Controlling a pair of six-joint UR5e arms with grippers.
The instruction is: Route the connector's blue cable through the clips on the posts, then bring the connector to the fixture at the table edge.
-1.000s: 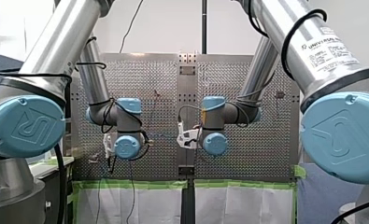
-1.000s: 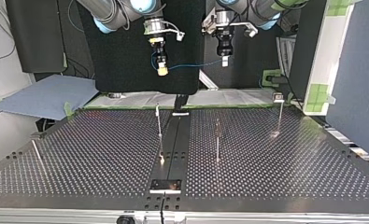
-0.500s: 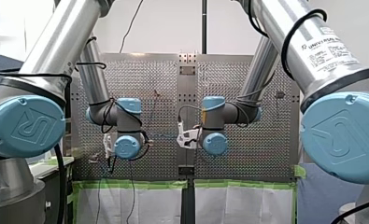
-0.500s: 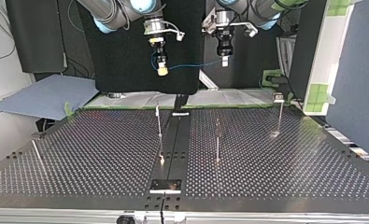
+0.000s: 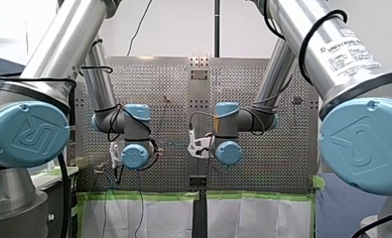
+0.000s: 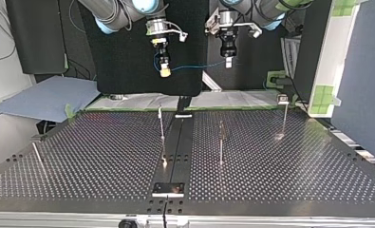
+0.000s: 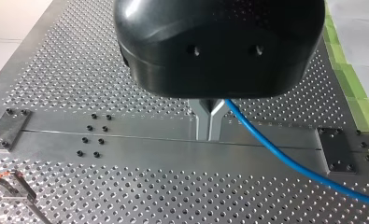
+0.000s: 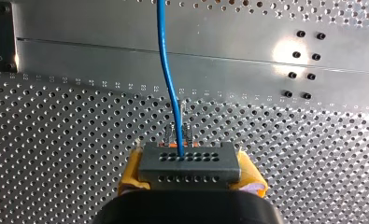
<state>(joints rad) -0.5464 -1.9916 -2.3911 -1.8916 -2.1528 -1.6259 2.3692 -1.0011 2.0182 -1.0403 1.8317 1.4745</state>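
In the top view you see the table (image 6: 289, 166) and its posts (image 6: 162, 124), both grippers hanging well above. Only the wrist views show grips: my left gripper (image 7: 209, 123) pinches the blue cable (image 7: 266, 144), and my right gripper (image 8: 191, 173) clamps the connector (image 8: 190, 161) between its yellow pads (image 8: 131, 171).
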